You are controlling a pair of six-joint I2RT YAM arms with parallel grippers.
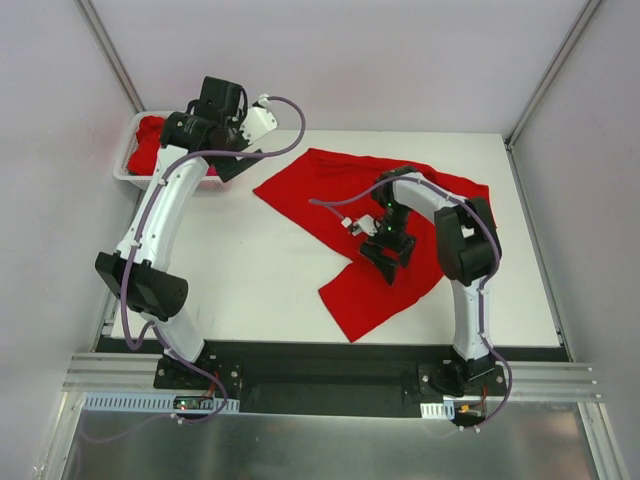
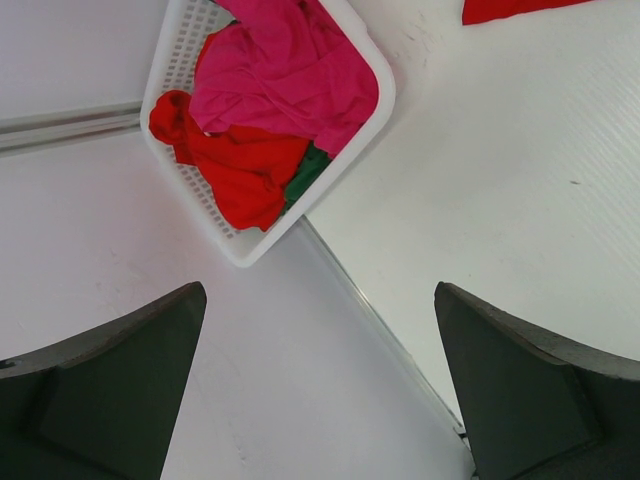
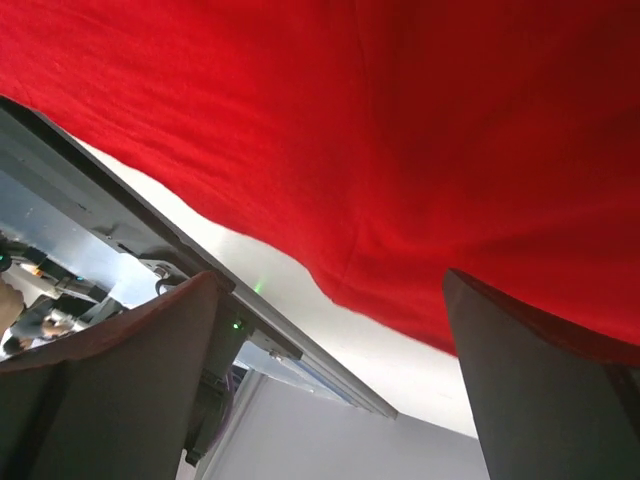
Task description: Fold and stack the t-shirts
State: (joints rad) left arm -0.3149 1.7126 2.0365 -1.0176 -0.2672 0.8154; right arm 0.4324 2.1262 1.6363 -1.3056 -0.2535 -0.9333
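The right claw [image 1: 388, 255] is wide open with nothing between its fingers. It hangs low over a red t-shirt [image 1: 320, 190] that lies spread and rumpled on the white table [image 1: 250, 270]. In its own camera the cloth fills the space ahead of the claw, and the shirt's edge crosses just below the gap, with bare table on the near side.

The left claw [image 2: 320, 292] is also wide open and empty. It is held high, well apart from a white basket [image 2: 372, 118] that sits ahead of it. In the basket a pink t-shirt [image 2: 290, 70] lies farthest from the claw, a crumpled red t-shirt [image 2: 235, 165] lies nearer, and a dark green t-shirt [image 2: 305, 176] shows only as a sliver beside the red one.
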